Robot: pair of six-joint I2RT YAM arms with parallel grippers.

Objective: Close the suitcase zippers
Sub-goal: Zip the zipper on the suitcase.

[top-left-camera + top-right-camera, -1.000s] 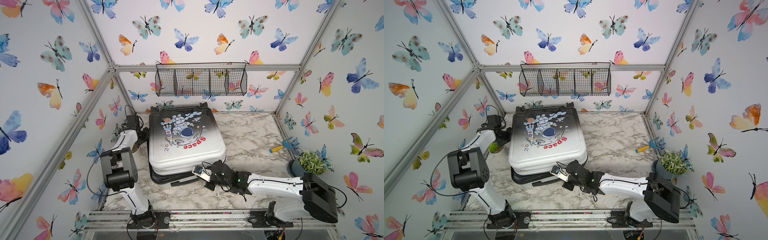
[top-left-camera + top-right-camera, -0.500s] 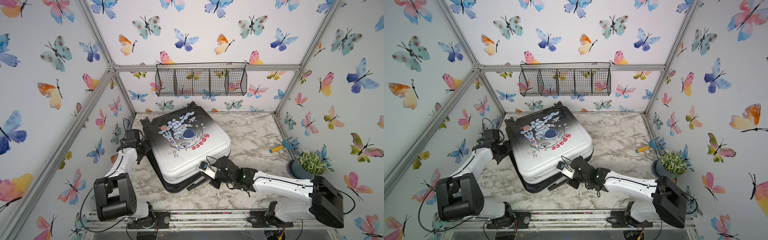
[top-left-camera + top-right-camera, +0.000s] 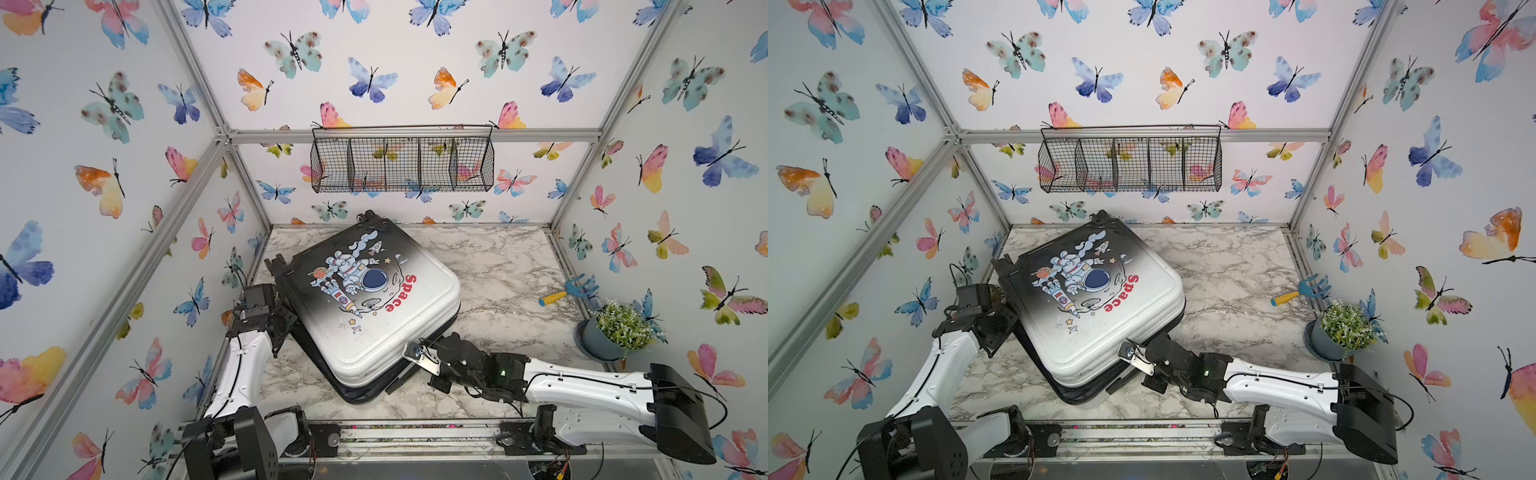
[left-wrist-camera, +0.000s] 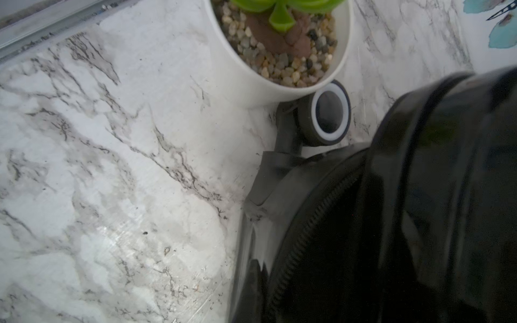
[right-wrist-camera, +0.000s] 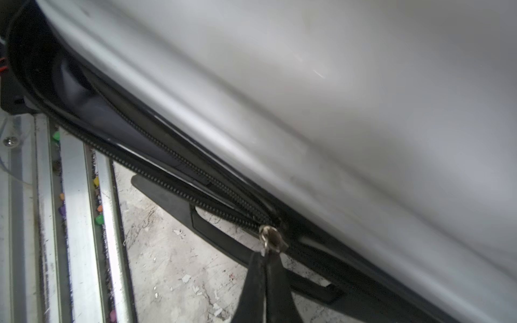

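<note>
The suitcase (image 3: pixel 370 299) (image 3: pixel 1096 299) lies flat and skewed on the marble table, astronaut print up. My right gripper (image 3: pixel 411 353) (image 3: pixel 1127 351) (image 5: pixel 265 260) is at its near edge, shut on the metal zipper pull (image 5: pixel 270 237). Beyond the slider the zippers (image 5: pixel 167 167) gape apart, showing grey lining (image 5: pixel 92 112). My left gripper (image 3: pixel 284 328) (image 3: pixel 1000 332) (image 4: pixel 256 263) is shut, pressed against the black rim beside the zipper track (image 4: pixel 307 232), near a white-rimmed wheel (image 4: pixel 327 112). Whether it pinches anything is hidden.
A white pot of pebbles and a succulent (image 4: pixel 279 47) touches the wheel at the left wall. A grey potted plant (image 3: pixel 615 332) and a blue toy rake (image 3: pixel 567 291) sit at the right wall. A wire basket (image 3: pixel 401 164) hangs behind. The black carry handle (image 5: pixel 223 237) rests on the table.
The suitcase has turned counter-clockwise as seen from above, from square to diagonal. My left gripper has come toward the front along its side. My right gripper has stayed almost in place on the pull.
</note>
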